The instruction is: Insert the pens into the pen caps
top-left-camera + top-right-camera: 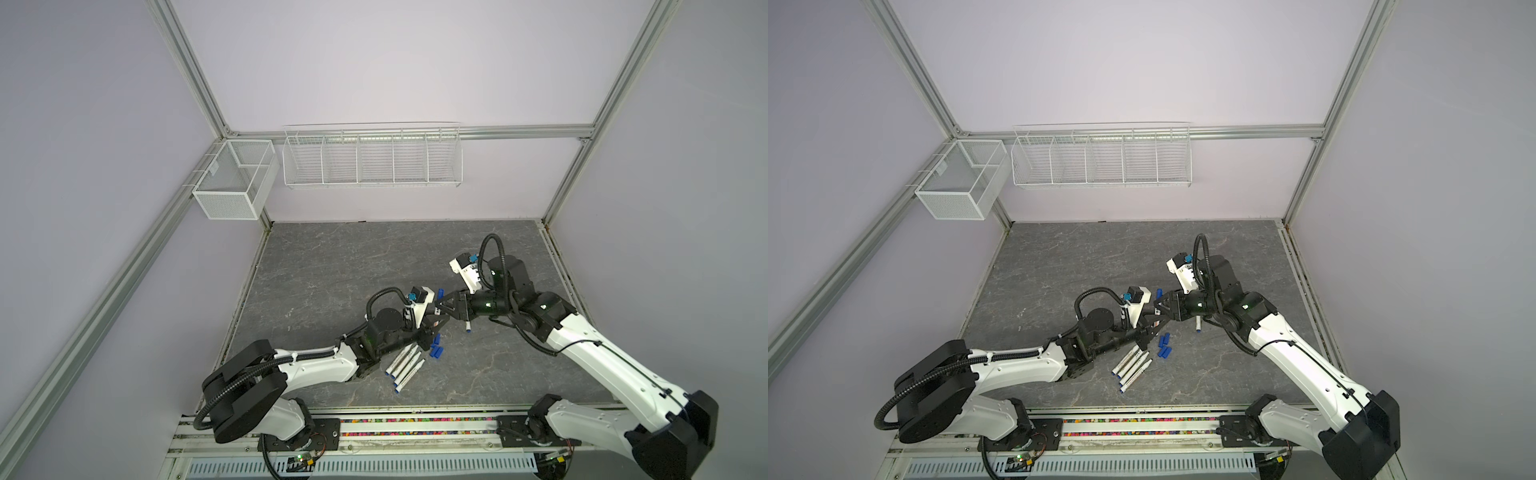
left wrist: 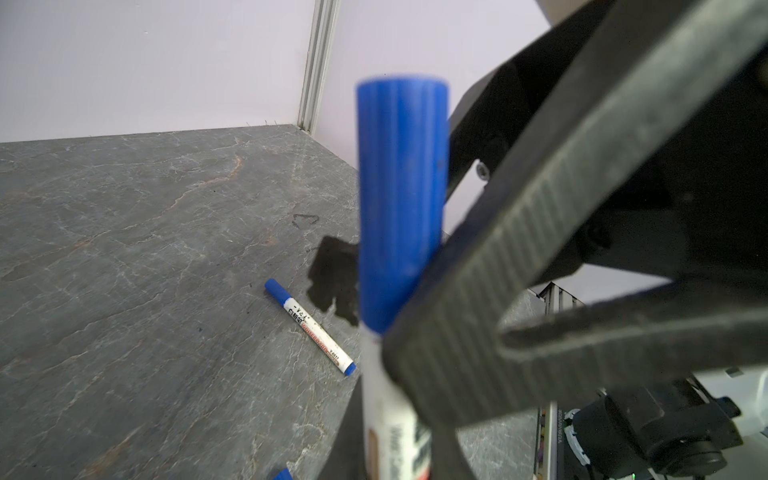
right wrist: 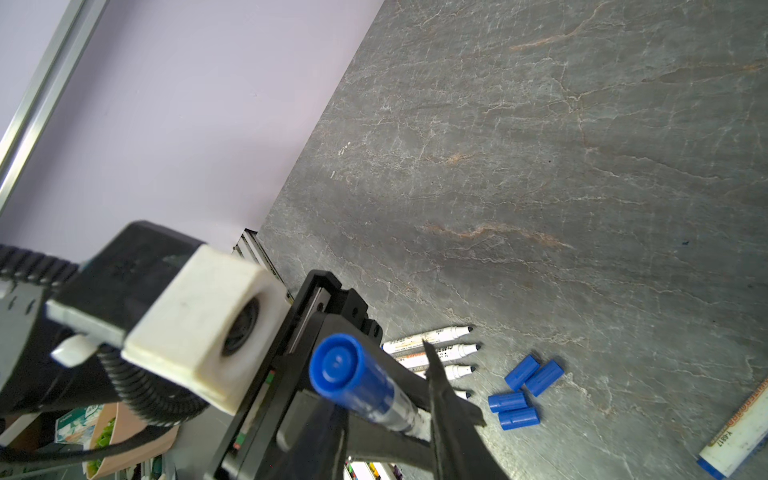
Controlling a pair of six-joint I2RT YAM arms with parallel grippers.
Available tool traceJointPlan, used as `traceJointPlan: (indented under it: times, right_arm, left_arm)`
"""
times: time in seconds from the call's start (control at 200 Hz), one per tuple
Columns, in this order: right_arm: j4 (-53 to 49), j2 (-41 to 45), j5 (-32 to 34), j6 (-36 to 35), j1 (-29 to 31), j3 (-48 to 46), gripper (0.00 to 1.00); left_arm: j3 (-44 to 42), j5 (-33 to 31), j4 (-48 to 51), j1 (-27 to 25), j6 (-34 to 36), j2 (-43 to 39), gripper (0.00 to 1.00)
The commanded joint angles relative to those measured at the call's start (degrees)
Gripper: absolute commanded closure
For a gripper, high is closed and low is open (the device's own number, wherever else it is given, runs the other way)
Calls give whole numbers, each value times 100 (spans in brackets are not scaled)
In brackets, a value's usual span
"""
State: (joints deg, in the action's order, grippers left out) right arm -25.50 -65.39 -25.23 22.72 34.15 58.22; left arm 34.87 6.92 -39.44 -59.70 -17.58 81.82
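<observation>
My left gripper (image 1: 432, 328) (image 2: 395, 465) is shut on the barrel of a white pen, which it holds tilted up off the table. A blue pen cap (image 1: 440, 292) (image 2: 401, 199) (image 3: 353, 382) sits on that pen's tip. My right gripper (image 1: 439, 306) (image 3: 386, 399) straddles the pen just below the cap. Its jaws stand a little wider than the barrel, and one finger (image 2: 519, 257) touches the pen. Several uncapped pens (image 1: 405, 363) (image 3: 436, 349) lie side by side on the table. Several loose pen caps (image 1: 435, 349) (image 3: 523, 392) lie next to them.
One capped pen (image 1: 467, 327) (image 2: 309, 326) lies alone on the grey stone-patterned table (image 1: 332, 270), under the right arm. A white wire basket (image 1: 372, 160) hangs on the back wall and a mesh box (image 1: 235, 183) on the left wall. The two wrists are close together at mid table.
</observation>
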Motion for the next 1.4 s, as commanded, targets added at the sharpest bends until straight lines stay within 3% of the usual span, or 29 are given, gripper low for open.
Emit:
traceJointPlan:
  times: [0.0, 0.41, 0.51, 0.62, 0.645, 0.8, 0.955, 1.105, 1.394]
  right_arm:
    - [90, -52, 1, -33, 34, -90, 69]
    - [190, -233, 109, -29, 28, -95, 85]
    - [105, -309, 211, 86, -63, -60, 86]
    - [-207, -510, 340, 172, -299, 95, 87]
    - [-314, -575, 399, 148, -364, 147, 87]
    - [-1003, -1186, 655, -16, -738, 484, 87]
    - [-1295, -1972, 850, -128, -866, 774, 87]
    - [-1459, -2757, 1126, -325, -883, 1150, 86]
    - [-1714, -4175, 1648, -610, -902, 1983, 85]
  left_arm:
    - [221, 11, -190, -33, -44, 47, 100]
    - [334, -108, 21, -31, -70, 28, 100]
    - [460, -42, 475, -24, -27, -23, 48]
    - [562, 64, 1086, 11, -17, -121, 7]
    - [548, 60, 1208, 20, -27, -163, 2]
    - [405, -159, 2232, 166, -177, -614, 0]
    - [272, -1455, 3774, 230, -581, -1211, 0]
    - [167, -2196, 4935, 249, -821, -1521, 0]
    - [-7, -2147, 5532, 249, -1047, -1497, 0]
